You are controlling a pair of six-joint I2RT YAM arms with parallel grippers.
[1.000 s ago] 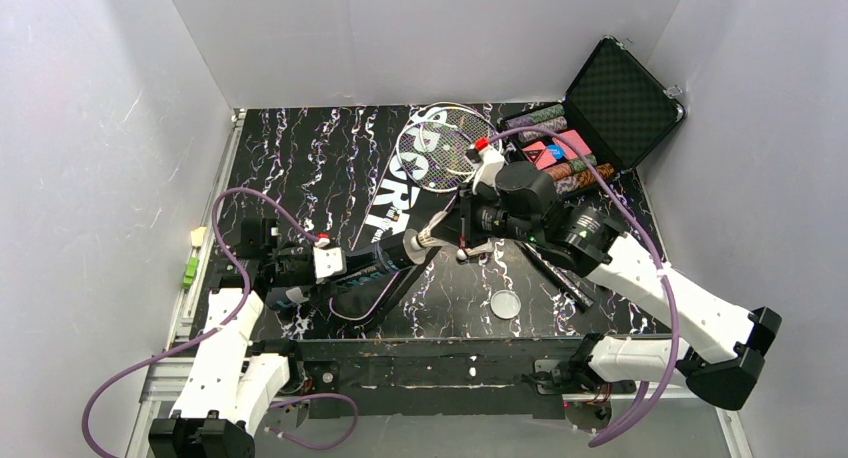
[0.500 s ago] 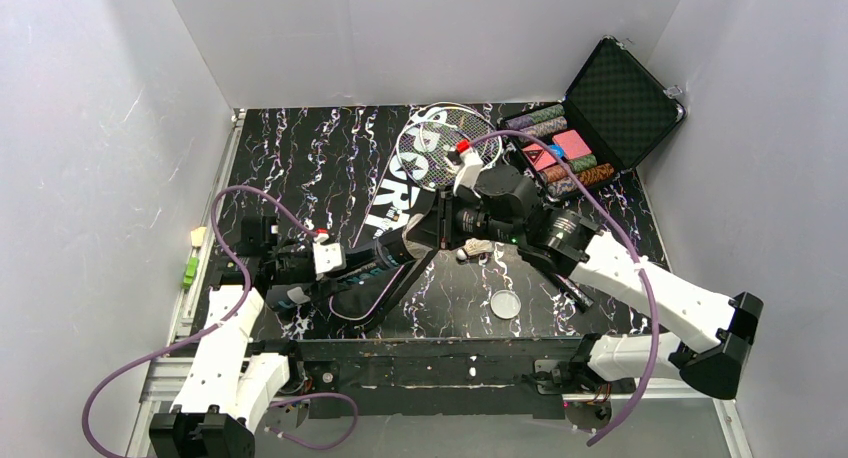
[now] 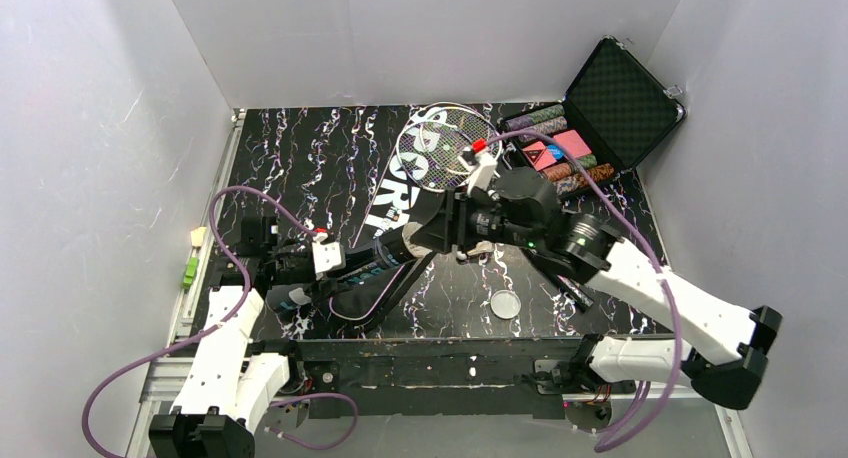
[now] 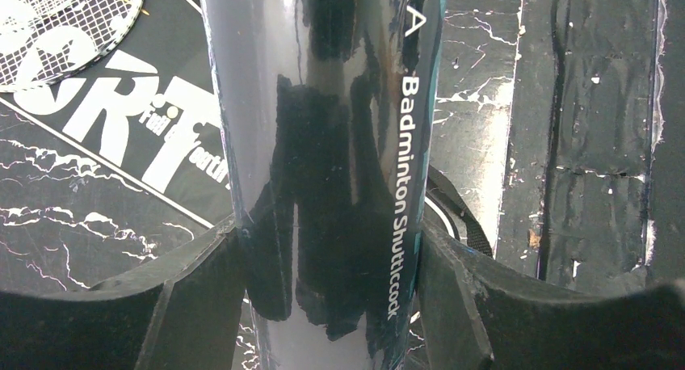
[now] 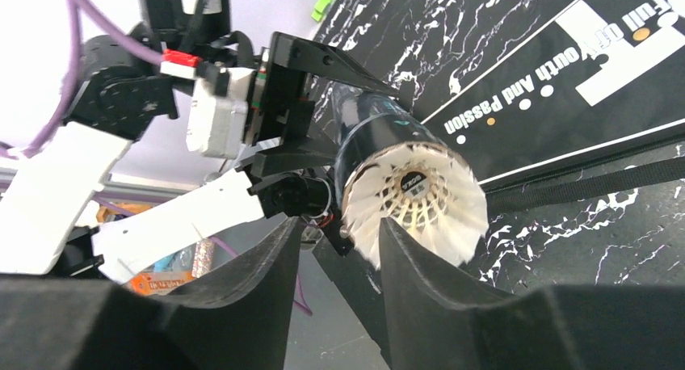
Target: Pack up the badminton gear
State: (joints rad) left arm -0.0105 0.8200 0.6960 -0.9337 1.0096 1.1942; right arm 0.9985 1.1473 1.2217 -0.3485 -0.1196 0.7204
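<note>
My left gripper (image 4: 327,293) is shut on the long black tube (image 4: 323,144), which is printed "Badminton Shuttlecock", and holds it slanted above the table (image 3: 375,258). A white feather shuttlecock (image 5: 416,196) sits in the tube's open mouth, feathers outward. My right gripper (image 5: 339,253) faces that mouth. It is open, with nothing between its fingers, and one finger (image 5: 408,261) overlaps the feathers' lower edge. In the top view the right gripper (image 3: 447,230) is at the tube's right end. A white-strung racket (image 3: 440,143) lies on the black "SPORT" bag (image 3: 390,193).
An open black case of coloured poker chips (image 3: 600,108) stands at the back right. A small round clear lid (image 3: 506,303) lies near the table's front edge. Grey walls close in three sides. The bag's strap (image 4: 468,224) trails under the tube.
My right gripper has opened and let go of the shuttlecock, which now rests in the tube's mouth. The right arm pushed left toward the tube, then eased back. The left arm held still.
</note>
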